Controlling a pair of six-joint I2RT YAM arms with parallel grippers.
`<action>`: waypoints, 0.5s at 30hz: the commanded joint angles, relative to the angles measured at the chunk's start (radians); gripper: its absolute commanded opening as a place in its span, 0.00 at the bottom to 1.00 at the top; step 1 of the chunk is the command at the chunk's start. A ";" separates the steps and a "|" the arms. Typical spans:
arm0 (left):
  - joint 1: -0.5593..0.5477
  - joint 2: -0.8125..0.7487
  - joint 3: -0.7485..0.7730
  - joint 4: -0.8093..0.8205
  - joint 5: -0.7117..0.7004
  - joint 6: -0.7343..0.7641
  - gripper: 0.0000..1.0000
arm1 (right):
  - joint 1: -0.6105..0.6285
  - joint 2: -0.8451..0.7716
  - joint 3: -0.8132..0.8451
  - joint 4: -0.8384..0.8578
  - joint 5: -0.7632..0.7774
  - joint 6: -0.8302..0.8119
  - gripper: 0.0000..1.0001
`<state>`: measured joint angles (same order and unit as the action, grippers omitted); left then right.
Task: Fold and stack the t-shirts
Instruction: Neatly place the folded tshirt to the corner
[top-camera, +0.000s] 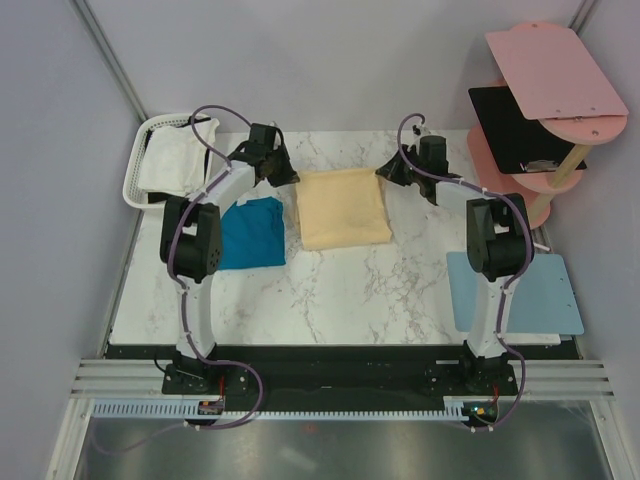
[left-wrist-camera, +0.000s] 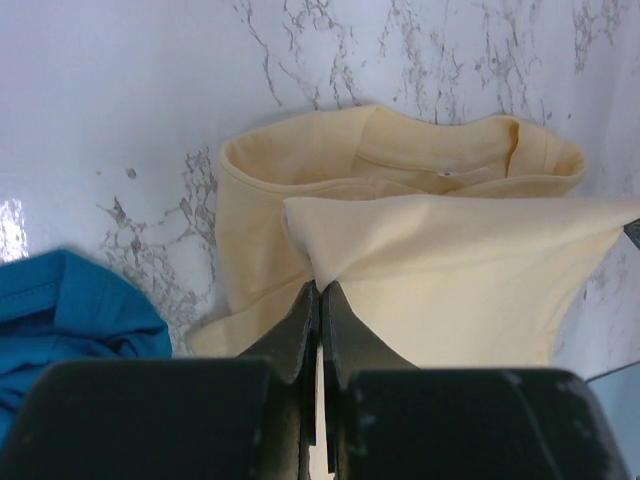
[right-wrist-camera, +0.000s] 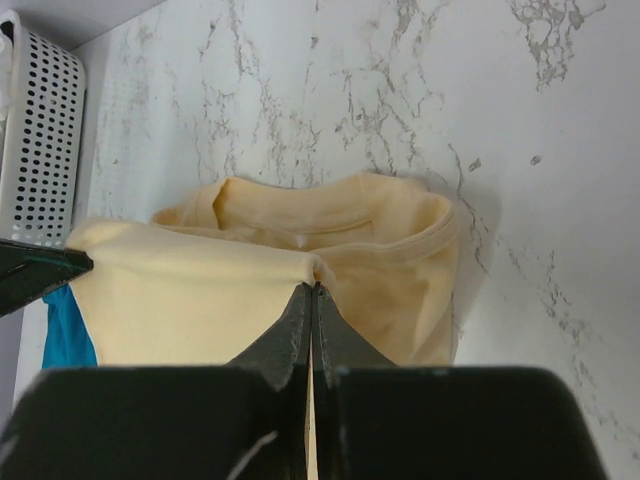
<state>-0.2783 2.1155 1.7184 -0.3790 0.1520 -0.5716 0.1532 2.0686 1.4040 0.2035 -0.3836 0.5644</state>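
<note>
The pale yellow-cream t-shirt (top-camera: 343, 207) lies folded in the middle of the marble table. My left gripper (top-camera: 282, 176) is shut on its far left corner (left-wrist-camera: 318, 262). My right gripper (top-camera: 390, 172) is shut on its far right corner (right-wrist-camera: 316, 268). Both hold the upper cloth layer stretched above the collar end (left-wrist-camera: 400, 150). The teal blue t-shirt (top-camera: 249, 231) lies folded to the left of it, partly under my left arm; it also shows in the left wrist view (left-wrist-camera: 60, 315). The white t-shirt (top-camera: 175, 165) sits in the basket.
A white slotted basket (top-camera: 137, 175) stands at the far left and shows in the right wrist view (right-wrist-camera: 40, 140). A light-blue mat (top-camera: 520, 295) lies at the right edge. A pink tiered stand (top-camera: 545, 90) with a black board is at the far right.
</note>
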 joint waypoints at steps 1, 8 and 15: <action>0.037 0.087 0.099 0.037 0.020 0.016 0.02 | -0.012 0.093 0.098 0.024 0.041 -0.008 0.00; 0.045 0.242 0.273 -0.001 0.081 0.039 0.03 | -0.014 0.177 0.157 0.014 0.104 0.003 0.01; 0.053 0.129 0.227 -0.057 -0.057 0.038 1.00 | -0.017 0.101 0.089 0.039 0.215 -0.014 0.77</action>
<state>-0.2367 2.3795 1.9747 -0.4221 0.1928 -0.5499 0.1482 2.2704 1.5536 0.1806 -0.2771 0.5713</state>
